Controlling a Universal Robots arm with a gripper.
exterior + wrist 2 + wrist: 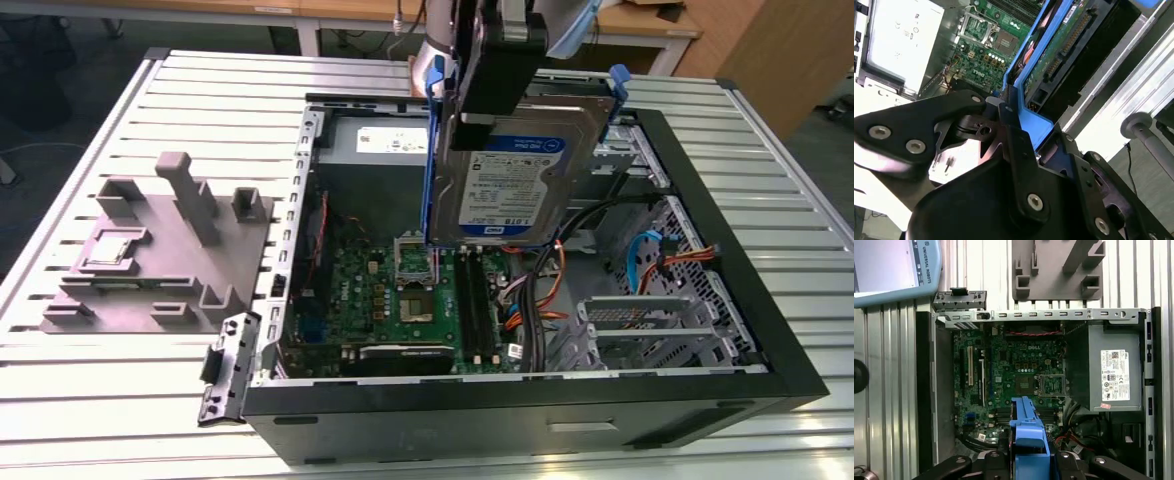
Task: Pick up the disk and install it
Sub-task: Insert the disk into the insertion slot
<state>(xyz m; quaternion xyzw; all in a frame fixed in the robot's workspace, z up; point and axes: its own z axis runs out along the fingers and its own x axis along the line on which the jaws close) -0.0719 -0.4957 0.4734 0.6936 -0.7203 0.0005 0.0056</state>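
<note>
Clamping the disk (1058, 49) by its blue bracket (1026, 117), the gripper (1011, 112) has its black fingers (1010, 134) closed hard on the bracket's edge. The second wrist view gives the disk's underside, w/ green circuit board & connector, and the gripper body blocks the near part of that picture. In the first wrist view the blue bracket (1026, 427) juts out from the gripper (1028, 462), looking straight down into the open PC case (924, 390) and covering a strip of the motherboard (1004, 370) just beside the CPU socket (1051, 385). The exterior view gives the label side. There the disk (514, 180) hangs upright from the gripper (483, 125) above the case (747, 330), white label w/ blue band facing the camera and blue bracket (430, 170) down its edge. Its lower edge is over the motherboard (400, 300); can't tell if it touches anything. Disk & gripper hide the mid-back of the case there. Inside are orange cables (534, 290), a blue cable (650, 250) and a metal drive cage (641, 325) toward the exterior view's right. A grey PSU box (380, 140) w/ white label (1114, 375) sits at the far end. The case lies on a slatted metal bench (107, 420). A grey moulded fixture (160, 250) sits on the bench just beside the case, on the exterior view's left, also seen in the first wrist view (1054, 270). A blue-edged handheld screen (899, 270) lies near the case's corner. Wooden desks (641, 25) stand beyond the bench.
</note>
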